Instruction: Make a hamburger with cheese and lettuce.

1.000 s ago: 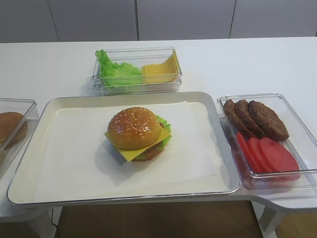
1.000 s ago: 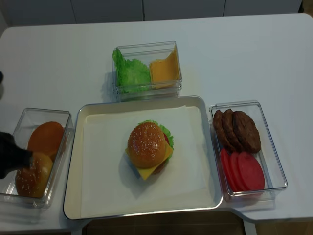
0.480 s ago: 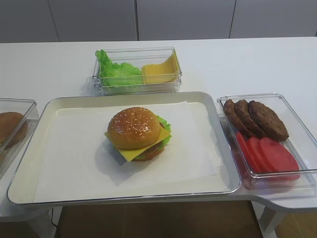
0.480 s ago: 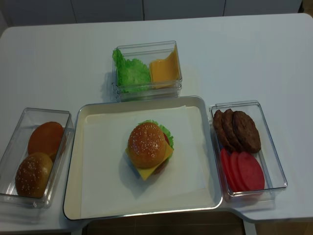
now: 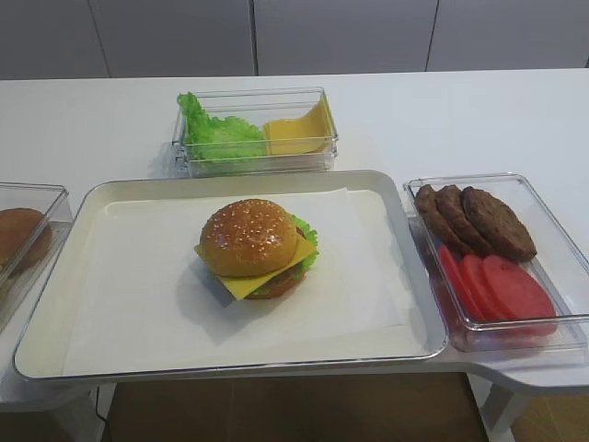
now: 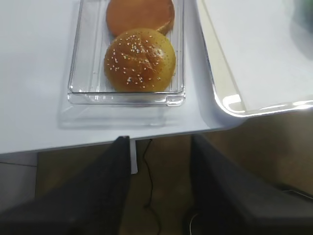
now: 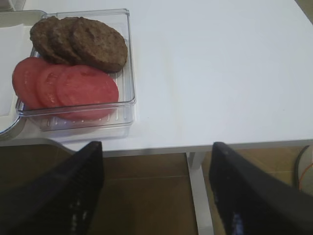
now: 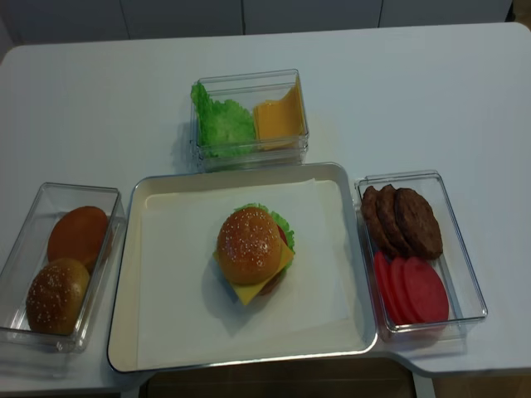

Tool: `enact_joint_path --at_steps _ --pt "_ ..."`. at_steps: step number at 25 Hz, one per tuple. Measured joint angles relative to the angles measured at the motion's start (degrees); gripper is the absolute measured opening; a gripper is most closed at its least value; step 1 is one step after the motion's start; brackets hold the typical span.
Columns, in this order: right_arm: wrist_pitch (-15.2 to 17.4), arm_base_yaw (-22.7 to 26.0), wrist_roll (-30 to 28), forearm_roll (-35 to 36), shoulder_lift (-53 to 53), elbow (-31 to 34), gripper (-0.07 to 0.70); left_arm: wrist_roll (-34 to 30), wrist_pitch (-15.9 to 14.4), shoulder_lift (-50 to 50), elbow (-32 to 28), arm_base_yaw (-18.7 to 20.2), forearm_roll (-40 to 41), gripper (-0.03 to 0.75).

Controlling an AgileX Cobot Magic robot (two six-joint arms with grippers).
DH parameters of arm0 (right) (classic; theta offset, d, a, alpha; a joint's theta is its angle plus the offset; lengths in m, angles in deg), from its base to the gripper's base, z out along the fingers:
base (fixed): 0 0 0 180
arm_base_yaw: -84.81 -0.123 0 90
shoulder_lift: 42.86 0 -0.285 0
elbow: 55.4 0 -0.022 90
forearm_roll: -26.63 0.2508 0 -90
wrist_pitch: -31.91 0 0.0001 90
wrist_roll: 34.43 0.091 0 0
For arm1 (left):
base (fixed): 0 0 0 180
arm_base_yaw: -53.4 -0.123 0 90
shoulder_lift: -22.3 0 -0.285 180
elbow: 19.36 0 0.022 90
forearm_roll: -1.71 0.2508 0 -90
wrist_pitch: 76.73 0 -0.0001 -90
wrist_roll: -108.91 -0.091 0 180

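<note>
Resting near the middle of the paper-lined white rectangular tray (image 8: pixel 124 274), the round sesame-topped hamburger (image 8: pixel 251 251) shows its square yellow cheese (image 8: pixel 249 291) corner and frilly green lettuce (image 8: pixel 280 221) rim. Left gripper (image 6: pixel 159 161): dark fingers (image 6: pixel 105 186) spread, holding nothing, hanging past the white table (image 8: pixel 108 108) edge below the clear bun box (image 6: pixel 80 73). Right gripper (image 7: pixel 155 171): fingers (image 7: pixel 73 181) spread, empty, below the clear box of brown patties and red tomato slices (image 7: pixel 128 58).
</note>
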Motion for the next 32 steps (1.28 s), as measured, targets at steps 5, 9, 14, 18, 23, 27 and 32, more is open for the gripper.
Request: enact_joint_path --at_steps 5,9,14,18,23,27,32 --pt "0.0 0.0 0.0 0.0 0.0 0.0 0.511 0.2 -0.1 -6.2 -2.4 0.9 0.1 0.305" --pt "0.0 0.0 0.0 0.0 0.0 0.0 0.511 0.5 -0.4 -10.7 -2.7 0.9 0.3 0.305" --pt "0.0 0.0 0.0 0.0 0.0 0.0 0.511 0.7 -0.6 -15.1 -2.8 0.9 0.3 0.305" --pt "0.0 0.0 0.0 0.0 0.0 0.0 0.511 1.4 -0.6 -17.9 -4.8 0.9 0.3 0.305" --pt "0.0 0.0 0.0 0.0 0.0 0.0 0.511 1.9 -0.8 -21.2 -8.1 0.9 0.3 0.305" --pt "0.0 0.0 0.0 0.0 0.0 0.0 0.511 1.9 -1.0 -25.2 -10.0 0.9 0.3 0.305" --pt "0.0 0.0 0.0 0.0 0.0 0.0 0.511 1.9 -1.2 -25.9 -11.4 0.9 0.3 0.305"
